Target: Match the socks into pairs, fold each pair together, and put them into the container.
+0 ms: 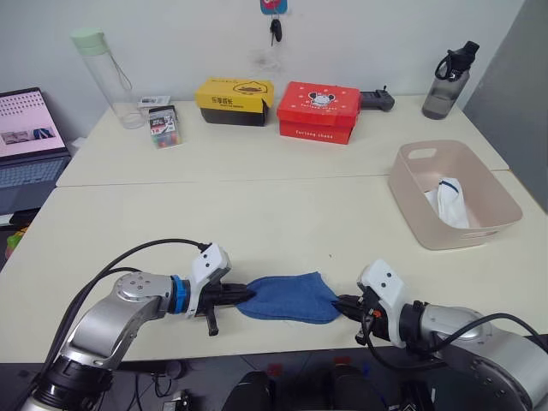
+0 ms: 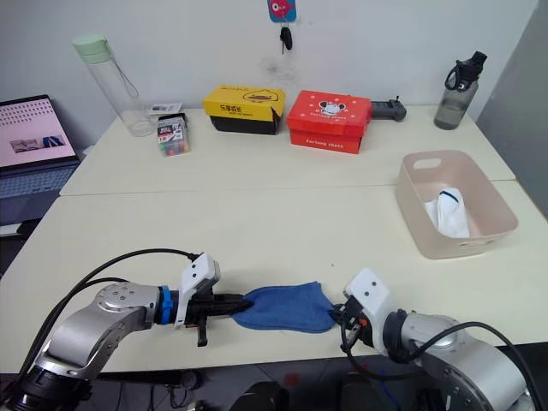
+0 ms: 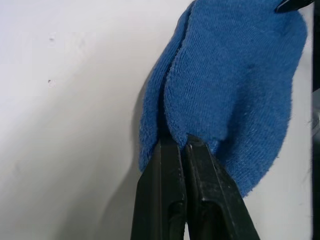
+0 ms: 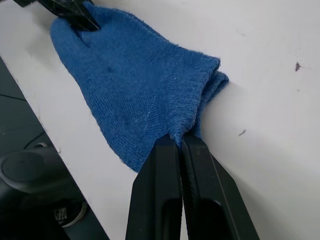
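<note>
Blue fabric, low in the middle of the left eye view: medium blue pair of socks, lying flat on the pale table near its front edge. Held at both ends. At the left end, left gripper, black fingers pressed together and pinching a fold of the blue cloth; seen closely in the left wrist view, two layers of sock visible one on the other. At the right end, right gripper, fingers also closed tight on the cloth edge, near the cuff side with ribbed knitting. Cloth stretched slightly between the two grippers, resting on the table surface.

At the right of the frame, pink-beige container, standing on the table well apart from the blue pair. Inside it, white socks with a navy line, folded, lying at the bottom.

Along the upper part of the frame: yellow box and red box side by side, clear bottle with green lid at upper left, dark bottle at upper right, small colourful pack near the clear bottle, black controller just beside the red box. At the far left edge, open laptop.
</note>
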